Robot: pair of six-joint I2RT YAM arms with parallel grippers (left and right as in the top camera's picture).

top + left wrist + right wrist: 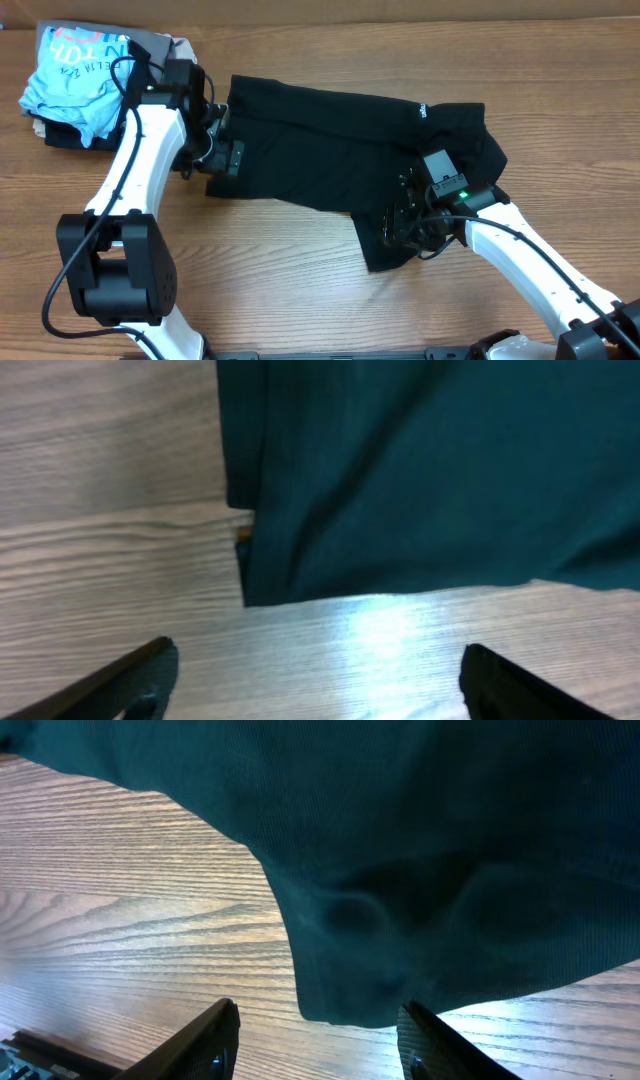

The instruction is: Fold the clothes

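Note:
The clothes (330,150), one black garment with small white lettering (421,110), lie spread across the middle of the wooden table. My left gripper (228,157) sits at the garment's left edge. In the left wrist view that gripper (318,650) is open wide over bare wood, with the cloth's edge (400,510) just ahead of the tips. My right gripper (400,222) hovers over the garment's lower right flap. In the right wrist view it (318,1008) is open, and a cloth corner (350,990) lies right at its fingertips, close to the right finger (435,1045).
A pile with a light-blue printed T-shirt (75,75) on top of other folded garments (175,48) sits at the back left corner, just behind the left arm. Bare wooden table (280,290) stretches along the front.

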